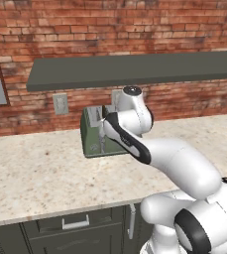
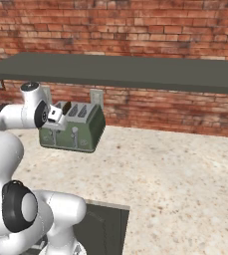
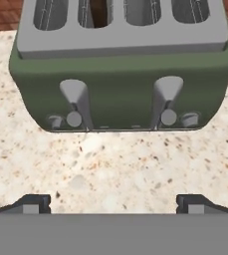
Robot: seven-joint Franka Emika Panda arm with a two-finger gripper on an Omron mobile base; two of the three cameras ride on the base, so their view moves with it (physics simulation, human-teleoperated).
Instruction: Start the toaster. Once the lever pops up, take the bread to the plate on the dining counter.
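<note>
Fingertips of the end effector point(image 3: 113, 205) stand at the bottom corners of the hand view, spread wide with nothing between them; it is released and holds nothing. It hovers above bare speckled desk point(image 3: 120, 164), just in front of the toaster point(image 3: 120, 74), facing its front panel squarely. That alignment suits a downward press on a lever, which I judge to be the step in hand.

Both silver levers show on the front: the left lever point(image 3: 75, 97) and the right lever point(image 3: 166, 94), each at the top of its slot, so the toaster appears not yet started. Bread point(image 3: 99, 11) sits as a dark sliver in the second slot from the left, on the left lever's side; that lever is likely the one to push.

From the base views, the toaster point(image 1: 97, 139) stands on the desk against the brick wall point(image 2: 135, 30), beneath a dark shelf point(image 2: 125, 72), with the arm's wrist point(image 1: 130, 116) reaching over its front.

Risk: open fingers may straddle the lever rather than bear on it.
</note>
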